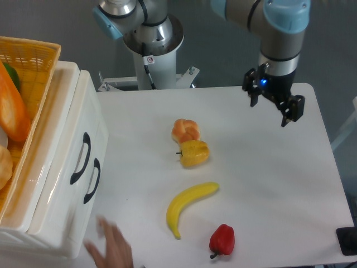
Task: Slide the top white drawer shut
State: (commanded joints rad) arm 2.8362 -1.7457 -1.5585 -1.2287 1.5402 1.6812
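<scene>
The top white drawer (67, 146) is the upper of two glossy fronts on the cabinet at the left, with a black curved handle (81, 158). Its front lies close against the cabinet body, with only a narrow seam showing. My gripper (270, 111) hangs over the far right of the table, far from the drawer. It is open, with nothing between its fingers (286, 118).
The lower drawer handle (93, 180) sits just below. A yellow wicker basket (30, 53) with food rests on the cabinet top. On the table lie a bun (185, 130), a yellow pepper (194, 153), a banana (187, 205) and a red pepper (222, 239). A person's hand (110, 249) reaches in at the bottom left.
</scene>
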